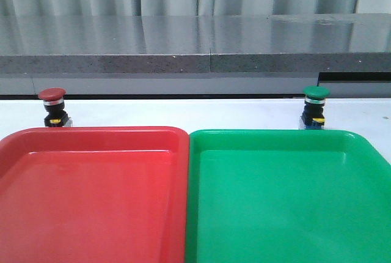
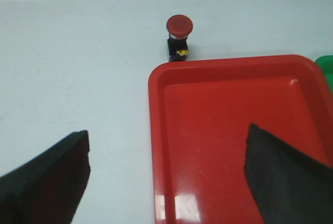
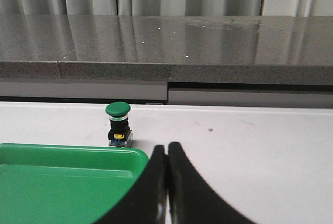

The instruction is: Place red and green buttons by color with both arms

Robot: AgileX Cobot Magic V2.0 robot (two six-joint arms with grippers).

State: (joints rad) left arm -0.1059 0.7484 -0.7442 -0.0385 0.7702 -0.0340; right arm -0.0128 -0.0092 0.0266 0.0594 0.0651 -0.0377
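Observation:
The red button (image 1: 52, 106) stands upright on the white table just behind the red tray (image 1: 91, 189). The green button (image 1: 315, 107) stands upright just behind the green tray (image 1: 287, 196). Neither gripper shows in the front view. In the left wrist view my left gripper (image 2: 166, 174) is open and empty, over the red tray's (image 2: 234, 130) left rim, well short of the red button (image 2: 179, 37). In the right wrist view my right gripper (image 3: 167, 153) is shut and empty, near the green tray's (image 3: 62, 182) corner, to the right of the green button (image 3: 118, 124).
A grey stone ledge (image 1: 195, 43) with a curtain behind it runs along the back of the table. The two trays lie side by side, touching, at the front. White table surface (image 1: 183, 113) lies between the buttons.

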